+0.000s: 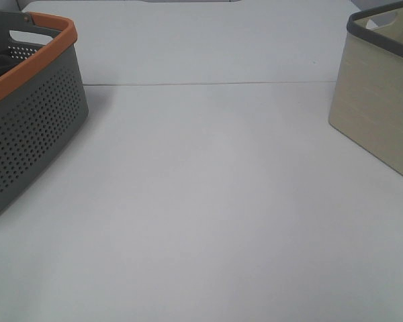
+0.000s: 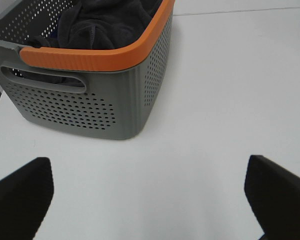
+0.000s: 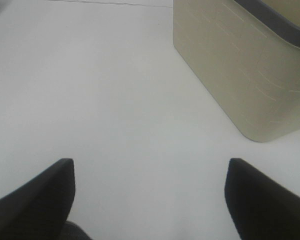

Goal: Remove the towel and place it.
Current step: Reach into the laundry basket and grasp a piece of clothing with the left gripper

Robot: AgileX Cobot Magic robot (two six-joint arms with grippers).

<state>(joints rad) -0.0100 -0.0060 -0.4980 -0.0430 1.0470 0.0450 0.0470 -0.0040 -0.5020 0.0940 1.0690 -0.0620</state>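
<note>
inside the grey perforated plastic basket [image 2: 95, 59] with an orange rim, the dark charcoal terry towel [image 2: 107, 22] lies crumpled, untouched. the left gripper [image 2: 150, 200] hangs before it over the white table [image 2: 215, 100], the right gripper [image 3: 150, 200] near the beige fabric bin [image 3: 230, 75], the left with fingers spread wide, the right only part open. the pick looks not yet begun; next the left must clear the rim and pinch cloth

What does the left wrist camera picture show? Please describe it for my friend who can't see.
A dark towel lies bunched inside a gray perforated basket with an orange rim, standing on a white table. The open left gripper hangs near it, empty.
</note>
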